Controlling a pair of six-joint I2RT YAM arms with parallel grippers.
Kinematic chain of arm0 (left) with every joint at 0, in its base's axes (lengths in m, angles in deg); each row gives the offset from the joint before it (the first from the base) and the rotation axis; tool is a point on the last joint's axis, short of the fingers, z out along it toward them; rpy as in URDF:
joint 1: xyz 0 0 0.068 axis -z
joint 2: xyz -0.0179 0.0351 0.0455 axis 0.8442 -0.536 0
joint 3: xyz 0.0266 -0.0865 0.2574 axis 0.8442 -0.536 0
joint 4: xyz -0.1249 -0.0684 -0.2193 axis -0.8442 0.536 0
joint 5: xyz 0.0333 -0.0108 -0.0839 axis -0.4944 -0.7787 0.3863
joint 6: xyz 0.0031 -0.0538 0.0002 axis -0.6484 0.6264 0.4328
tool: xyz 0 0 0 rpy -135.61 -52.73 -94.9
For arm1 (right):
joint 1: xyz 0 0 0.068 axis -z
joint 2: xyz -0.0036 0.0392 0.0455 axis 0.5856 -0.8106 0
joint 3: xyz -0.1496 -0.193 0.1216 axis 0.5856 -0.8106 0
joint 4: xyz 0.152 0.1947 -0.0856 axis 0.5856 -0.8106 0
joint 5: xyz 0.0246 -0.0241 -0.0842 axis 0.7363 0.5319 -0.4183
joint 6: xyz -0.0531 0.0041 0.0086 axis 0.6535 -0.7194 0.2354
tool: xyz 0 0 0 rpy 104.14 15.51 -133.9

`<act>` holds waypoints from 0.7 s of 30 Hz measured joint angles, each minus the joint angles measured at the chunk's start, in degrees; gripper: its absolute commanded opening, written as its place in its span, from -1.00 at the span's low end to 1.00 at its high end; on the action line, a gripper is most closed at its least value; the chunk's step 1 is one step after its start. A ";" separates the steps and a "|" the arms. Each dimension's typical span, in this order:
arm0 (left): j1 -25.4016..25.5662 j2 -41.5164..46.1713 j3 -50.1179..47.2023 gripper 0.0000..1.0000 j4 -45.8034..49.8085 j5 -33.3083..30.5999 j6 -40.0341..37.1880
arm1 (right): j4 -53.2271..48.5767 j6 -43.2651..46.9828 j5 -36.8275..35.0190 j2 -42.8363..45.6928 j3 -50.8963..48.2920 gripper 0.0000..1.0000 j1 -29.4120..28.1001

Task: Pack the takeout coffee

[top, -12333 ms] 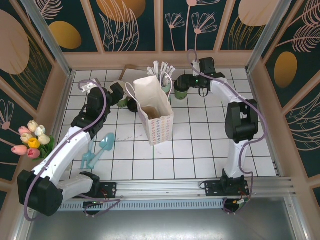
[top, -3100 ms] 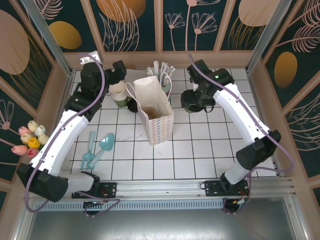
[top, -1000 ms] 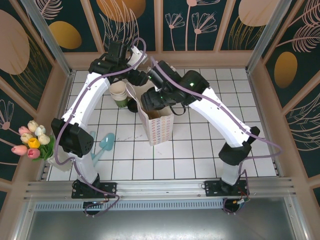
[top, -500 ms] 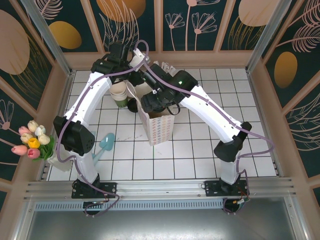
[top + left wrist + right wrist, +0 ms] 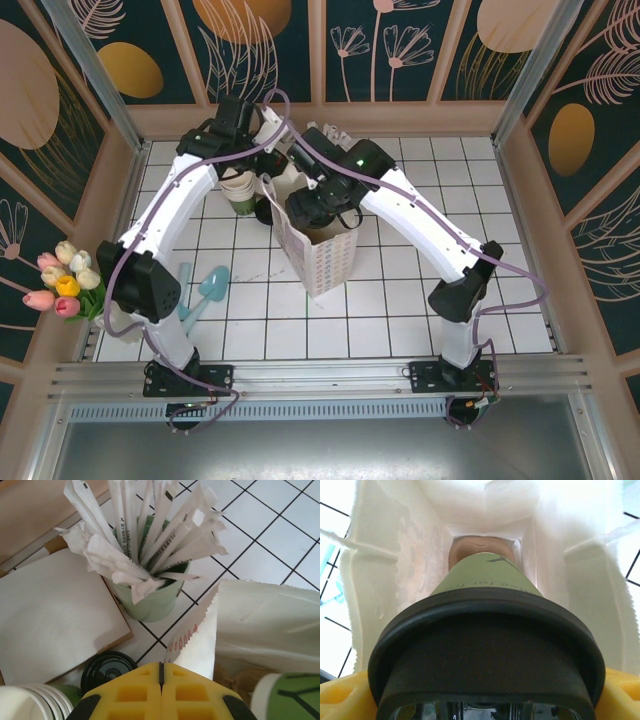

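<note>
Loose fit: bag (image 5: 385, 580) walls leave room round the coffee (image 5: 485, 575), with brown bag bottom visible past the cup. Coffee is in the bag mouth, a green cup with a black lid, clamped by the right gripper (image 5: 480, 700). In the top view the arm hides the cup. Left gripper (image 5: 161, 672) fingers are pressed together just beside the bag's rim corner; can't tell if paper is pinched. Stick cup (image 5: 150, 602) at bag's 12 o'clock.

There are 1 paper bag (image 5: 322, 262), 1 lidded green cup (image 5: 485, 630), 1 pale cup of wrapped sticks (image 5: 150, 602), 1 stack of lidless cups (image 5: 237, 188), 1 separate black lid (image 5: 107, 666), 2 teal scoops (image 5: 211, 284) and 1 tulip bunch (image 5: 62, 280).
</note>
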 measured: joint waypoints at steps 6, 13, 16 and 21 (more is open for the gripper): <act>0.00 3.50 -3.63 -1.00 -2.36 1.07 1.51 | 0.00 0.85 1.90 0.00 -0.15 -0.03 0.00; 0.00 3.58 -4.24 -1.00 -3.50 2.27 1.40 | 0.07 0.76 3.41 -0.35 -0.96 -0.03 1.40; 0.00 4.11 -5.70 -1.00 -4.61 2.05 1.01 | 0.04 0.20 3.56 -0.35 -2.40 -0.03 2.62; 0.00 4.61 -7.06 -1.00 -6.25 1.73 0.81 | 0.09 -0.48 3.93 -0.35 -3.67 -0.04 3.23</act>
